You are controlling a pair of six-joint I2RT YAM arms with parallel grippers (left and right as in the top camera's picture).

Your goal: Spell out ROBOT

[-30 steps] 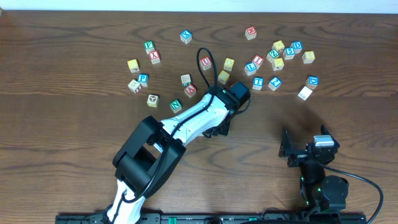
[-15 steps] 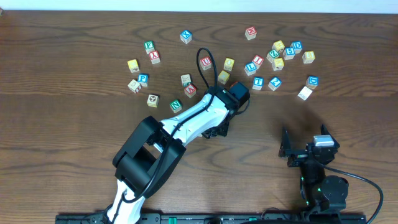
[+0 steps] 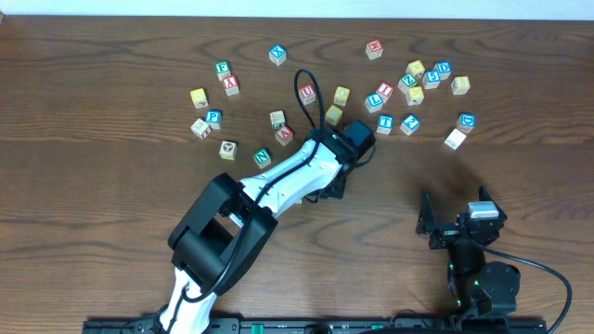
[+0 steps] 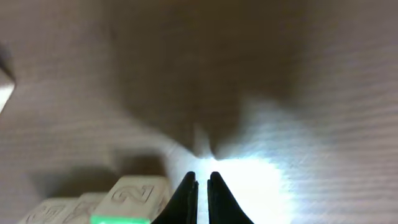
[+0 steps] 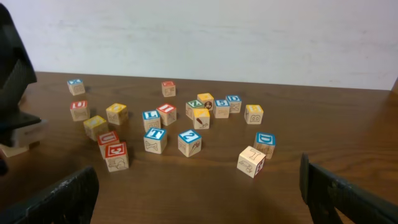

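**Left gripper** (image 4: pixel 202 185): fingers pressed together, nothing between them, tips close to the wooden table (image 3: pixel 111 204).
**Row of pale cubes** (image 4: pixel 132 196): lies just beside those fingertips. The nearest cube is green-edged, and its numeral 2 is readable. From overhead the left arm (image 3: pixel 288 176) hides the row.
**Right gripper** (image 5: pixel 198 196): fingers spread wide, holding nothing, well apart from the blocks.
**Blue T cube** (image 3: pixel 384 123): in the right-hand scatter, just beside a blue 2 cube (image 3: pixel 409 123).
**Yellow-faced cubes** (image 3: pixel 342 95): two lie near the left arm's wrist.

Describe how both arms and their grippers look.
Left arm: white shells, black joints, black cable loop by its wrist; left gripper has slim, pointed black fingers. Right arm: black, grey camera block at the wrist, green lights, black cable; right gripper has broad black fingers.
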